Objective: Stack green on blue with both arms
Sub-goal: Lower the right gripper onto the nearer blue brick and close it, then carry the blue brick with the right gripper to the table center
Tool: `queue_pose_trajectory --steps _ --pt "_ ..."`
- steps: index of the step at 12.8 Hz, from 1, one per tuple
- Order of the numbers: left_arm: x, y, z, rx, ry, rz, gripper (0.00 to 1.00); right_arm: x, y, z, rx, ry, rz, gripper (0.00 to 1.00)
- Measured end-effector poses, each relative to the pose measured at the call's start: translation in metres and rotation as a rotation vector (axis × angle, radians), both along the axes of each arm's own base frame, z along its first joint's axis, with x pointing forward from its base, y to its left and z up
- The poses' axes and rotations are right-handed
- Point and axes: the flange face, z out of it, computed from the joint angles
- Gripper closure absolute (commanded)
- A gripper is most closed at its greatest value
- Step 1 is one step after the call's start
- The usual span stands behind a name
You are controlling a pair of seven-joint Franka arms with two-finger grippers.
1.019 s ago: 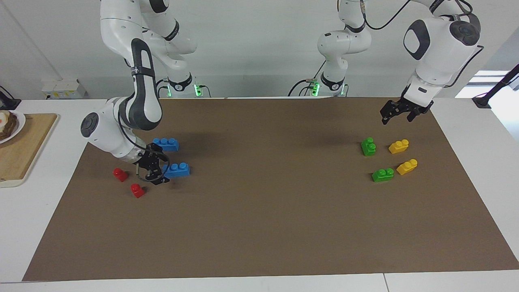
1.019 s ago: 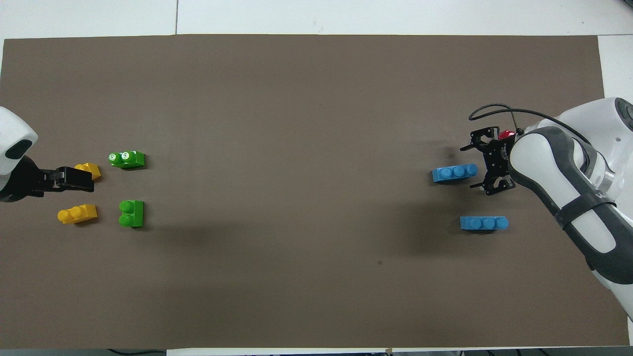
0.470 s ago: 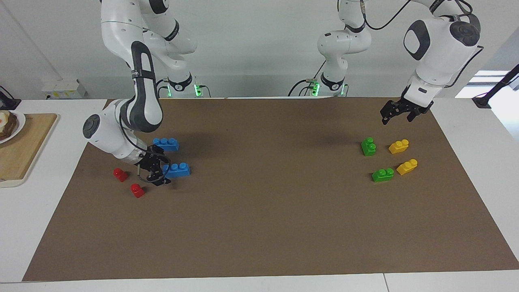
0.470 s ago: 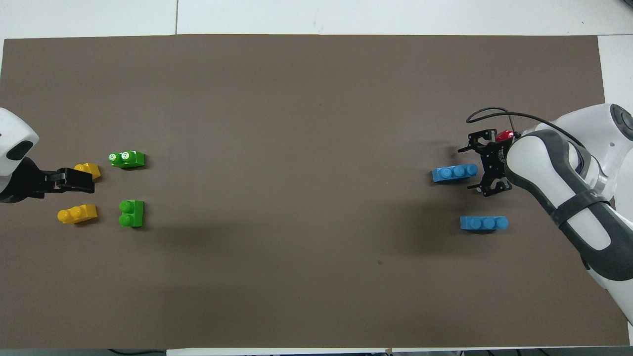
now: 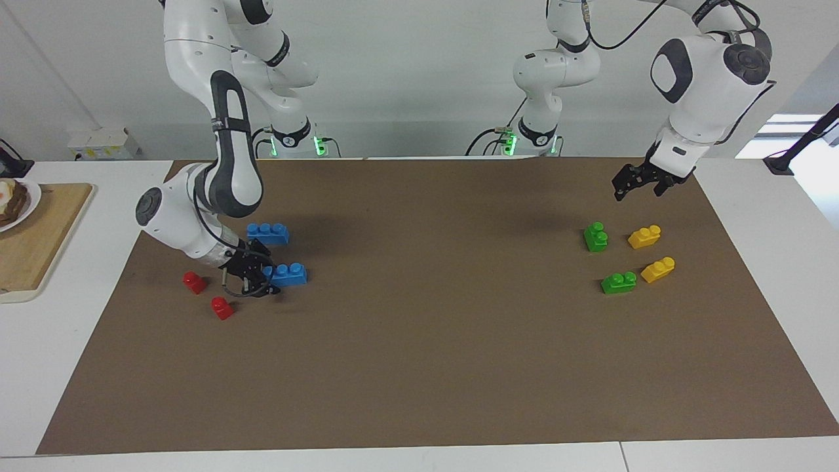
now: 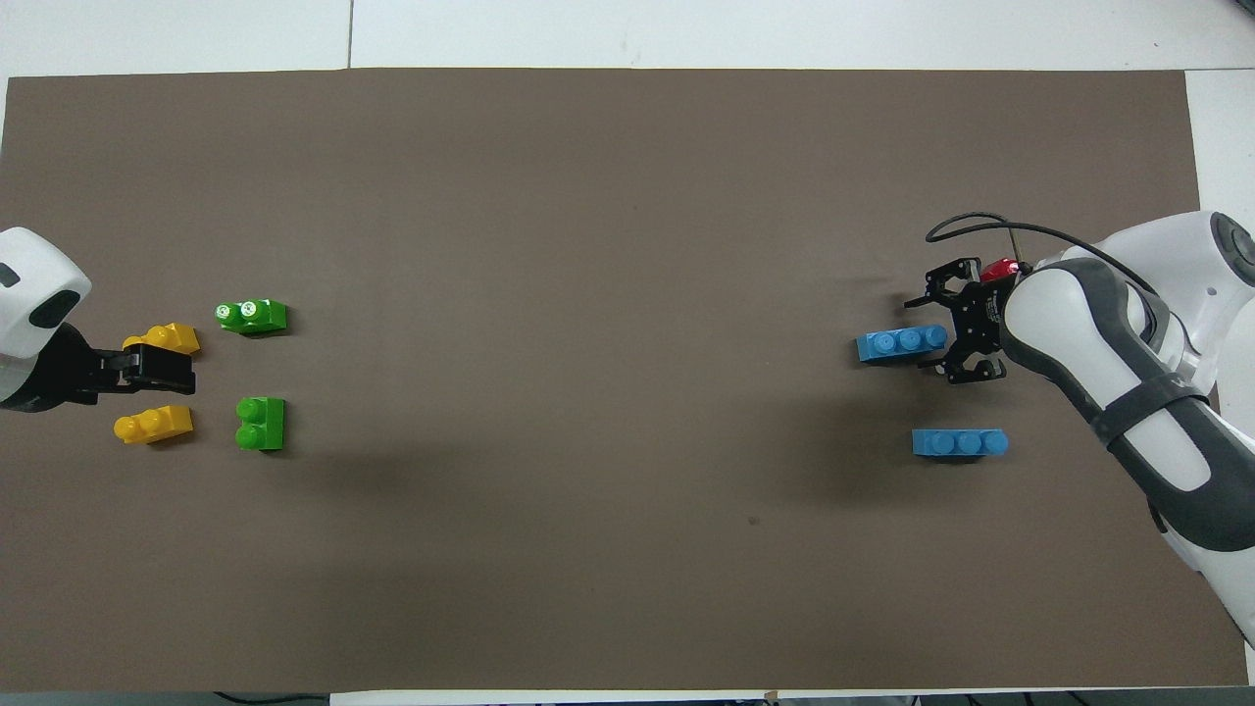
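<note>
Much bare mat (image 5: 432,314) lies mid-table; left jaws open, right jaws, state unclear, at blue brick (image 5: 288,274).

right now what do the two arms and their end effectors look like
Both arms are glossy white, rounded segments with black-grey joint covers. The right arm carries a long dark strap-like panel and a thin black cable looping by its wrist. The left arm has black cables at its top. Each end effector is small, black and skeletal: right, left.

A white desk (image 5: 773,216) is covered by a brown mat (image 5: 432,341); blue bricks (image 5: 268,233), red bricks (image 5: 222,307), green bricks (image 5: 596,236) and yellow bricks (image 5: 644,236) are spread on it; a wooden board (image 5: 33,236), apparently bearing a plate, is laid aside.
</note>
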Motion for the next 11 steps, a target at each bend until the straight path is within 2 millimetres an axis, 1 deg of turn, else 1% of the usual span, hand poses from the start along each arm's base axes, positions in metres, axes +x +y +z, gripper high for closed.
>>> queue_pose_trajectory --steps 2,3,4,6,7,8,9,11 --pt "-0.002 -0.001 0.001 0.0 0.004 -0.001 0.0 0.001 0.0 0.002 0.0 -0.004 0.0 1.0" --pt "-0.003 -0.001 0.003 0.001 0.009 -0.002 0.0 0.004 0.0 0.005 0.001 -0.011 0.001 1.0" --pt "-0.005 -0.003 0.006 0.001 0.017 -0.004 0.0 0.01 0.002 0.014 0.006 -0.022 0.007 1.0" --pt "-0.009 -0.004 0.022 0.002 0.031 -0.005 0.0 0.029 0.011 0.048 0.028 -0.044 0.012 1.0" --pt "-0.01 -0.002 0.028 0.002 0.028 -0.001 0.0 0.039 0.024 0.069 0.035 -0.058 0.005 1.0" --pt "-0.012 0.001 0.03 0.002 0.024 0.004 0.0 0.047 0.043 0.087 0.041 -0.069 0.009 1.0" --pt "-0.014 0.004 0.029 0.002 0.033 0.011 0.0 0.051 0.068 0.102 0.048 -0.073 0.03 1.0" --pt "-0.018 0.001 0.027 0.003 0.054 0.006 0.0 0.051 0.129 0.118 0.055 -0.063 0.052 1.0"
